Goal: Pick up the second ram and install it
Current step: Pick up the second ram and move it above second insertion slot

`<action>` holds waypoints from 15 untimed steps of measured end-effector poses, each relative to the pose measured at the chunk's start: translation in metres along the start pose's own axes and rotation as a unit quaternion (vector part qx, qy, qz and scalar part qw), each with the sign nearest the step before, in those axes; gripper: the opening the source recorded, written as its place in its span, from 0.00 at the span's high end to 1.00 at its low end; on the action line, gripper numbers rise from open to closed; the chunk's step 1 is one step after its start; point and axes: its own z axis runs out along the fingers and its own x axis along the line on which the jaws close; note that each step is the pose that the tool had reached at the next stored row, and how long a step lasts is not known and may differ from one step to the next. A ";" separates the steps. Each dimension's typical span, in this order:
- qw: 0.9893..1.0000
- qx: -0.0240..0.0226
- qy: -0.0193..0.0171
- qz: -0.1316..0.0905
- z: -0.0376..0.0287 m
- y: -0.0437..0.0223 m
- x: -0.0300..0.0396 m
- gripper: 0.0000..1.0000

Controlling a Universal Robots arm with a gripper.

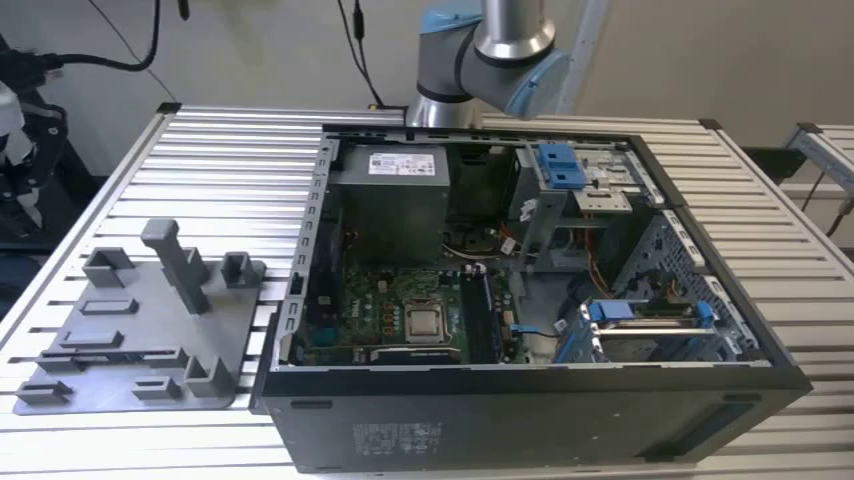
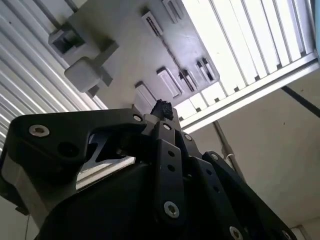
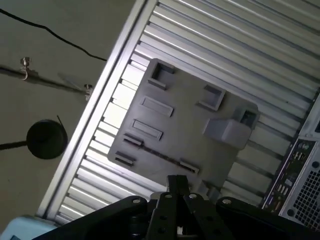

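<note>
Both wrist views look down past my gripper (image 3: 176, 182) (image 2: 162, 107) at the grey plastic fixture (image 3: 185, 132) (image 2: 150, 55) on the slatted table. The gripper hangs high above the fixture's near edge. Its black fingers meet at the tips and it is shut, with nothing visible between them. The second ram is in view: a thin dark stick stands between two of the fixture's holders. In the exterior view the arm (image 1: 487, 50) rises behind the open computer case (image 1: 534, 290). The long motherboard slots (image 1: 486, 305) run beside the processor, and I cannot tell what sits in them.
The grey fixture (image 1: 147, 320) lies on the exterior view's left, with a tall post (image 1: 178, 262) and several low blocks. The case's metal walls, power supply (image 1: 390, 200) and blue-tabbed drive cages (image 1: 647, 320) crowd the board. The table edge (image 3: 95, 115) and floor cables lie beyond the fixture.
</note>
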 end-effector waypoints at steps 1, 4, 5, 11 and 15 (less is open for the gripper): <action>1.000 0.000 0.000 -0.008 0.0000 0.0001 -0.0001 0.89; 0.999 0.000 0.002 -0.033 0.0000 0.0004 -0.0002 0.89; 0.999 0.000 0.002 -0.041 0.0000 0.0006 -0.0003 0.89; 0.996 0.000 0.004 -0.094 0.0000 0.0009 -0.0004 0.89; 0.992 -0.001 0.006 -0.130 0.0000 0.0011 -0.0005 0.89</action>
